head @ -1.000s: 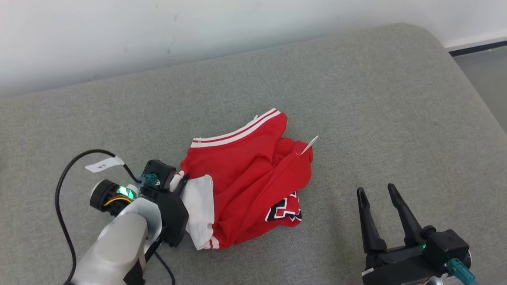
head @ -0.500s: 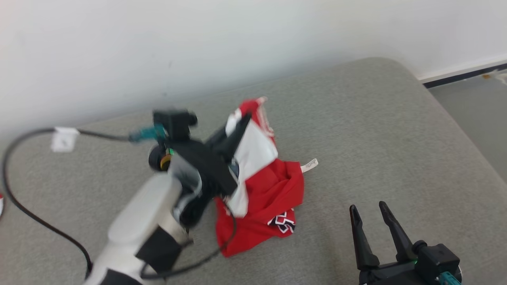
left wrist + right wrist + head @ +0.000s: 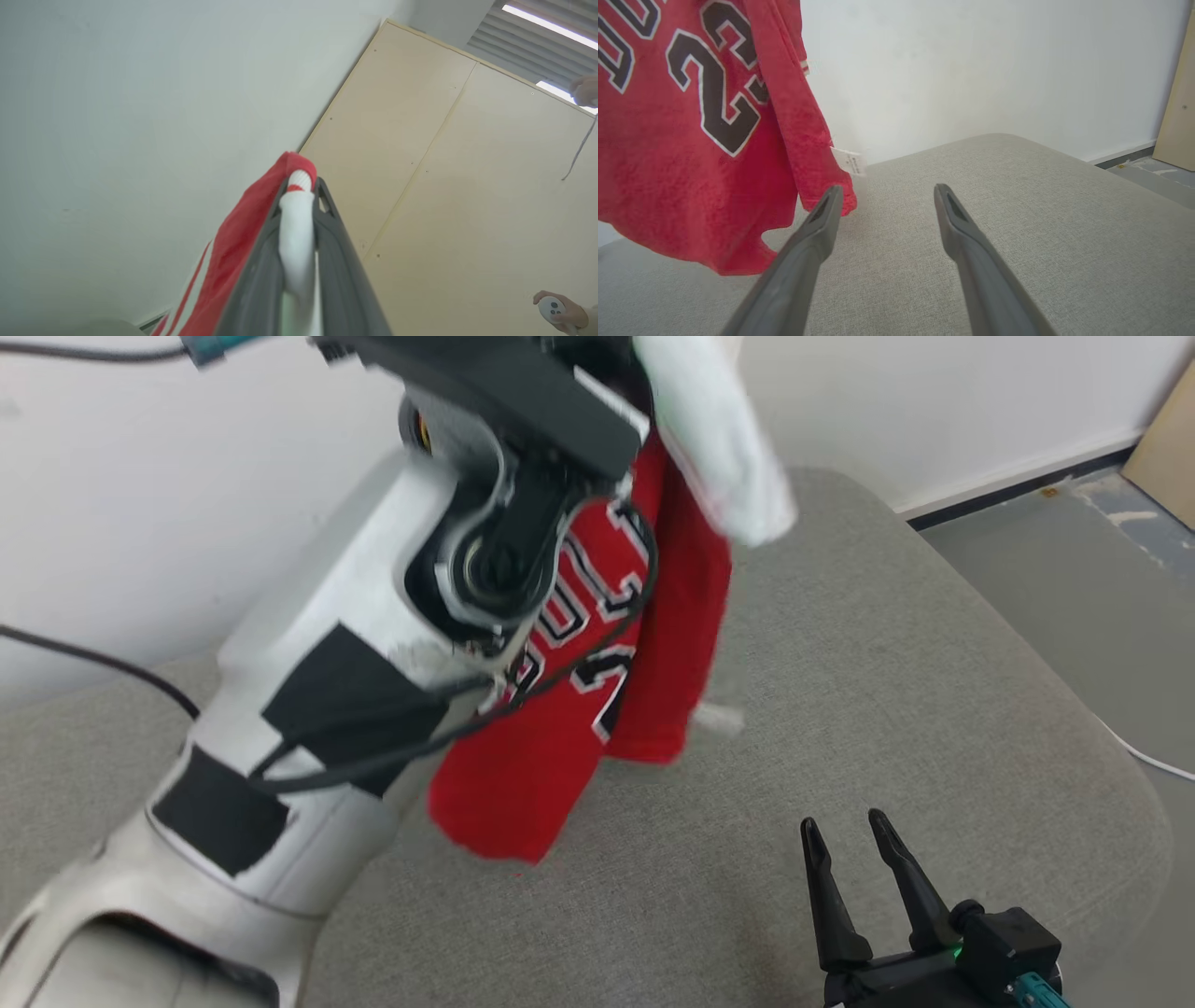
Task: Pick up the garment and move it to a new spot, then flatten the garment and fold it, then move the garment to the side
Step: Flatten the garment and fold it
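Observation:
The garment (image 3: 551, 728) is a red jersey with black-and-white lettering and white trim. It hangs in the air from my raised left arm (image 3: 327, 616), its lower hem just above the grey cushion (image 3: 887, 644). In the left wrist view my left gripper (image 3: 301, 179) is shut on a bunched white and red edge of the garment (image 3: 233, 242), with the fingers pointing up at the wall. My right gripper (image 3: 840, 826) stands open low at the right, nothing between its fingers. In the right wrist view the right gripper (image 3: 888, 187) points past the hanging garment (image 3: 691, 163), whose corner is beside the left fingertip.
The cushion's rounded right edge (image 3: 1102, 784) drops to a grey floor (image 3: 1055, 551) with a white cable (image 3: 1148, 761). A pale wooden panel (image 3: 444, 186) stands by the wall. A person's hand holding a controller (image 3: 556, 310) shows at the lower right.
My left arm has swung up high, lifting the garment off the cushion so it now hangs. The head camera has tilted up. The right gripper has stayed open.

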You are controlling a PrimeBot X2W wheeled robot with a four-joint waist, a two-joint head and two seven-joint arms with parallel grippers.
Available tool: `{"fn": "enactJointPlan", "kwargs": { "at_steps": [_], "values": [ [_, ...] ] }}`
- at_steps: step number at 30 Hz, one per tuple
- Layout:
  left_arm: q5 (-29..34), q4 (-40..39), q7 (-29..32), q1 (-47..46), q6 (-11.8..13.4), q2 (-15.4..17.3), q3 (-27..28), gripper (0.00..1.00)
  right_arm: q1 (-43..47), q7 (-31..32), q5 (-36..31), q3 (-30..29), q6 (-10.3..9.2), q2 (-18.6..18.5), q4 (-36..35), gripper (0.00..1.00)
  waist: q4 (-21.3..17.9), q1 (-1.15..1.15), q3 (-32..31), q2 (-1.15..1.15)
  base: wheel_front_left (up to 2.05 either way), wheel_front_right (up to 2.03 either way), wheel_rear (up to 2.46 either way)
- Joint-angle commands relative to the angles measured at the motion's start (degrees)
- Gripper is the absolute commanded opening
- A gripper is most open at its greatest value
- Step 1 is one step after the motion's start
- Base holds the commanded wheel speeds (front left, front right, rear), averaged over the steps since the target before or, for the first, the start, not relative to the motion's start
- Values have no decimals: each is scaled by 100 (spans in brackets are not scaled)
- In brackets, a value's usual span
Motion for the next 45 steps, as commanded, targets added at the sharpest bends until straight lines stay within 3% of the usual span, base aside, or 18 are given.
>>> {"fn": "enactJointPlan", "kwargs": {
  "at_steps": [1, 6, 11, 19, 21, 24, 33, 39, 45],
  "values": [
    [-76, 98, -177, -189, -7, 6, -55, 0, -19, 0, 12, 5, -6, 23, 14, 100, -51, 1, 37, 0, 0, 0, 0],
    [-660, 809, -828, -531, 78, 4, -182, 0, -68, 0, -3, -47, -6, 71, -23, 100, -44, 1, 140, 0, 0, 0, 0],
    [-1134, 1722, -1011, -41, 194, 7, -15, 0, -84, 0, -30, -94, -6, 127, -56, 100, 77, 1, 278, 0, 0, 0, 0],
    [-1100, 2309, -1141, 1429, -207, 533, 500, 0, -60, 0, -41, -163, -6, 155, -83, 100, 294, 1, 372, 0, 0, 0, 0],
    [-938, 2218, -1146, 1820, -320, 760, 956, 0, -52, 0, -56, -182, -6, 156, -90, 100, 350, 1, 380, 0, 0, 0, 0],
    [-737, 1973, -1143, 2620, -389, 778, 1742, 0, -20, 0, -79, -210, -6, 139, -117, 100, 455, 1, 378, 0, 0, 0, 0],
    [228, 829, -1146, 4841, -630, 478, 3440, 0, 86, 0, -110, -211, -6, 16, -162, 100, 915, 1, 393, 0, 0, 0, 0],
    [1248, 566, -1146, 5400, -767, 375, 3879, 0, 53, 0, -91, -188, -6, -54, -141, 100, 1074, 1, 349, 0, 0, 0, 0],
    [1821, 467, -1146, 5716, -767, 274, 4156, 0, 140, 0, -83, -183, -6, -103, -153, 100, 1146, 1, 273, 0, 0, 0, 0]
  ]
}}
